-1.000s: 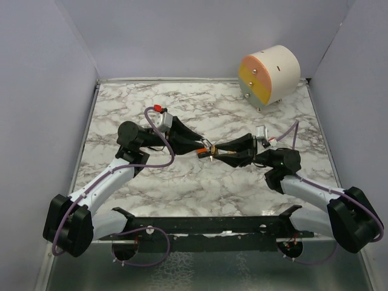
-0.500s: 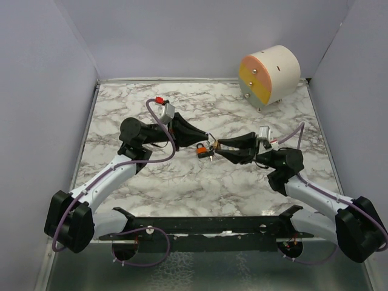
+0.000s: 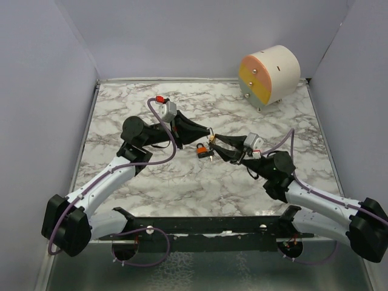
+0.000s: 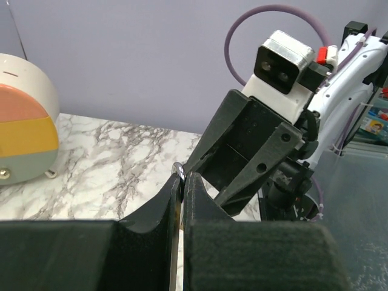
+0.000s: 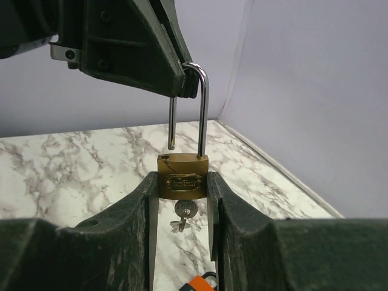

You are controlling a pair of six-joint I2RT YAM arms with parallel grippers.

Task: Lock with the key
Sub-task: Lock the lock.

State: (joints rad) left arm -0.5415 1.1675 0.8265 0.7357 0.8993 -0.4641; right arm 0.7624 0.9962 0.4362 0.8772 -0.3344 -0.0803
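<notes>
A brass padlock point(image 5: 182, 180) stands upright, its body clamped between the fingers of my right gripper point(image 5: 182, 183). Its steel shackle point(image 5: 202, 109) is raised, and the free leg hangs just above its hole. My left gripper point(image 4: 182, 179) is shut on the top bend of the shackle point(image 4: 177, 170). The key point(image 5: 185, 210) sits in the keyhole under the body, with a ring and a second key dangling from it. From above, both grippers meet over the table's middle at the padlock point(image 3: 212, 140).
A small orange padlock point(image 3: 201, 149) lies on the marble table point(image 3: 151, 182) just below the grippers. A round white drum point(image 3: 270, 76) with a pink, yellow and grey face stands at the back right. Purple walls close in three sides.
My left gripper has closed onto the shackle top. Both grippers and the padlock have shifted slightly toward the back, and the right wrist has swung round.
</notes>
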